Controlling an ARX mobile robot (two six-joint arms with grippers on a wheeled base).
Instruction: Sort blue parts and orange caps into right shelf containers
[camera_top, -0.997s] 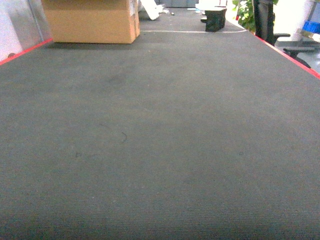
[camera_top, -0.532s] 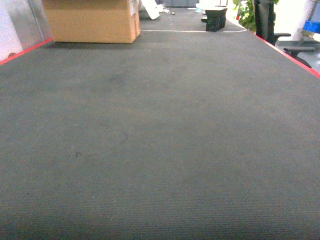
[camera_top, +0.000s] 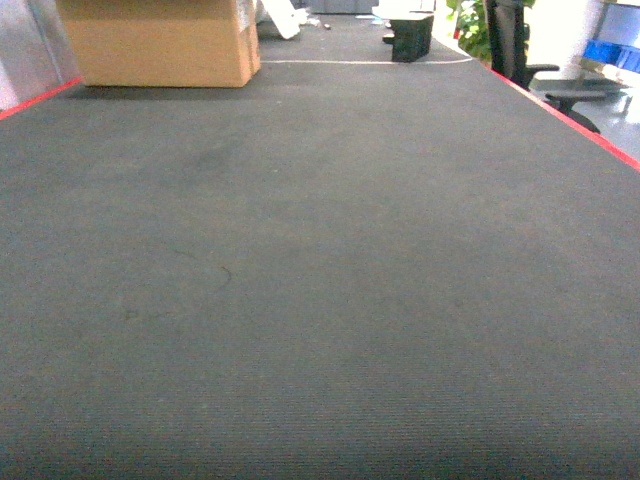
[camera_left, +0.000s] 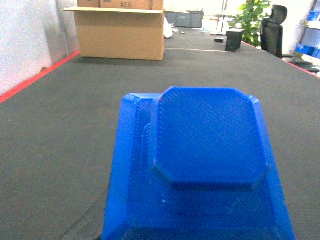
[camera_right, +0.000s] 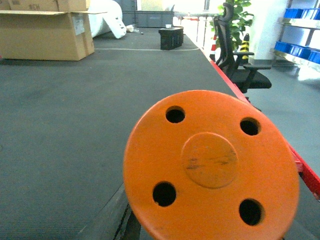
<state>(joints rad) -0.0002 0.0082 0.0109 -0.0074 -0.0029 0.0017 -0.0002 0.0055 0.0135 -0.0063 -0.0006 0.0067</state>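
A wide dark carpet (camera_top: 320, 250) with a red line on its edges is spreading far ahead of both hands. Only a small part of each hand is showing, at the bottom of its wrist view.

A big cardboard box (camera_top: 155, 45) is standing on the carpet, far ahead of the left hand and a little to its left. A black office chair (camera_right: 235, 55) is standing ahead of the right hand and to its right, just beyond the red line. A green plant (camera_left: 252, 15) is rising behind the chair. Blue containers (camera_right: 300, 50) are sitting on a shelf further to the right of the right hand; they are too small to describe more. A small black box (camera_top: 410, 38) is resting on the carpet far ahead, between the two hands.

A blue part (camera_left: 205, 145) with a raised eight-sided top is held in the left hand and filling the lower half of that wrist view. The left hand is grasping it, though the fingers are mostly hidden.

An orange cap (camera_right: 210, 165), round with four holes, is facing the right wrist camera very closely. The right hand is grasping it.
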